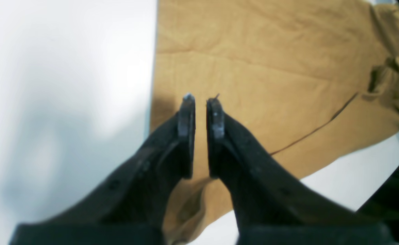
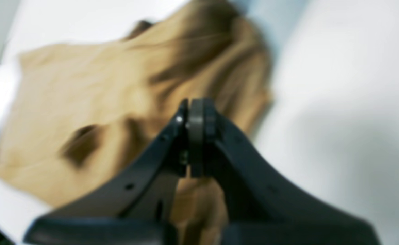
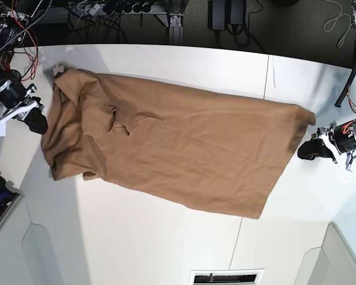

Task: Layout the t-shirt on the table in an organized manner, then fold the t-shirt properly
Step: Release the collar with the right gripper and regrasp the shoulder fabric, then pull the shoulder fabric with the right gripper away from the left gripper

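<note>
t-shirt (image 3: pixel 184 154): soft matt creased cloth | table (image 3: pixel 136 237): smooth matt white top

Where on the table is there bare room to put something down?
Bare table runs along the whole near edge below the shirt, and a narrower strip lies behind it along the far edge. Both ends are crowded: the right hand sits at the collar end, the left hand at the hem.

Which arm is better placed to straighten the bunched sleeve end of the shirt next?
Probably the right: its pincer sits beside the t-shirt's rumpled collar end, while the left pincer is at the flat hem.
</note>
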